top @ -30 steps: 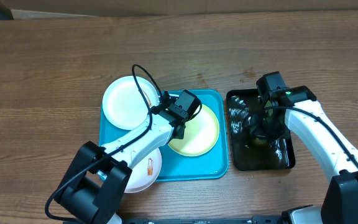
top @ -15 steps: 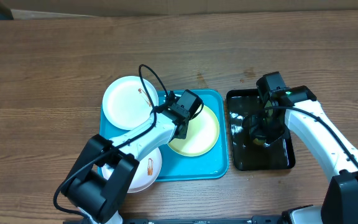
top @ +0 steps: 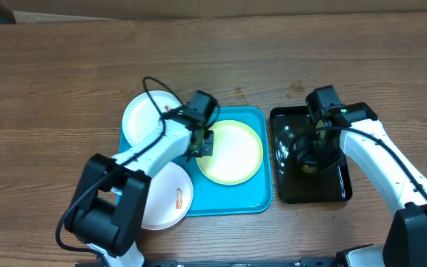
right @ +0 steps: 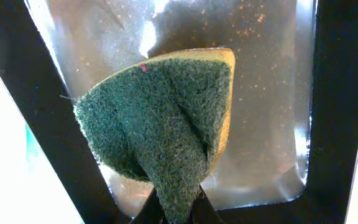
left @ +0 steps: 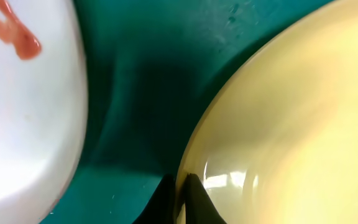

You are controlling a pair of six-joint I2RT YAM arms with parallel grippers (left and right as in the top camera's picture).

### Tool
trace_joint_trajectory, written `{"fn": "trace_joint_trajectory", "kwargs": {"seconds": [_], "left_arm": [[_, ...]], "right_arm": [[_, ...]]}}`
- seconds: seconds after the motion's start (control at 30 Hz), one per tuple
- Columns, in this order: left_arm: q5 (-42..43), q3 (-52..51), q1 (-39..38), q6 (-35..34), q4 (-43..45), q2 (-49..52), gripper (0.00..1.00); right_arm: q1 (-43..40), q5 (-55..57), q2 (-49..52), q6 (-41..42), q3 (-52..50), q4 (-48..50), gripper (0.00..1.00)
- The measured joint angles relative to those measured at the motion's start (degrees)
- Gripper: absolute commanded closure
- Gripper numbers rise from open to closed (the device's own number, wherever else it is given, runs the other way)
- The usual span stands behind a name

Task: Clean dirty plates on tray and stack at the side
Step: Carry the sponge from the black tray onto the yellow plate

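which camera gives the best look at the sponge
The right wrist view: the sponge takes up the middle of the frame, its green scrub face folded and pinched in the right gripper over the black tray. Overhead shows only a small bit of it under that gripper. The left wrist view does not show it.

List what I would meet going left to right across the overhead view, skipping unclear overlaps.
Upper white plate → yellow-green-rimmed plate → black tray with the sponge. The turquoise tray and lower white plate overlap these, so they are left out.
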Motion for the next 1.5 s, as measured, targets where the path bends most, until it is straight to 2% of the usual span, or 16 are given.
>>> {"fn": "trace_joint_trajectory", "kwargs": {"seconds": [0.3, 0.43, 0.6, 0.67, 0.7, 0.77, 0.9, 1.07, 1.2, 1.3, 1.5], "left_arm": [[11.1, -0.3, 4.2, 0.5, -0.8, 0.0, 0.96], [14.0, -0.7, 4.1, 1.9, -1.0, 0.5, 0.78], [15.7, -0.8, 4.1, 2.8, -0.8, 0.7, 0.75], [15.9, -0.8, 4.1, 2.8, -0.6, 0.7, 0.77], [16.0, -0.8, 4.1, 2.8, -0.5, 0.7, 0.81], [16.0, -0.8, 4.1, 2.9, -0.2, 0.7, 0.96], [16.1, -0.8, 4.2, 3.1, 0.3, 0.8, 0.96], [16.1, -0.8, 4.2, 3.2, 0.3, 0.8, 0.96], [16.1, -0.8, 4.2, 3.2, 0.3, 0.8, 0.96], [16.1, -0.8, 4.2, 3.2, 0.3, 0.8, 0.96], [16.1, -0.8, 4.2, 3.2, 0.3, 0.8, 0.96]], "right_arm": [[0.0, -3.2, 0.0, -0.8, 0.0, -0.4, 0.96], [-0.9, -5.3, 0.0, -1.3, 0.3, -1.7, 0.96], [-2.5, -6.4, 0.1, -1.3, 4.8, -5.4, 0.96], [-2.6, -7.7, 0.1, -1.3, 7.8, -6.3, 0.96], [-2.6, -8.7, 0.1, -1.3, 8.9, -6.4, 0.96], [-2.5, -12.3, 0.1, -1.4, 11.4, -5.3, 0.96], [-0.7, -18.9, 0.1, -1.3, 12.3, -0.3, 0.96], [6.8, -20.3, 0.1, -0.7, 12.0, 8.3, 0.96], [14.1, -15.7, 0.1, 0.0, 8.8, 16.8, 0.96], [20.0, -7.9, 0.1, 0.2, 4.3, 20.2, 0.96], [24.4, 3.7, 0.1, 0.2, -3.8, 25.5, 0.96]]}}
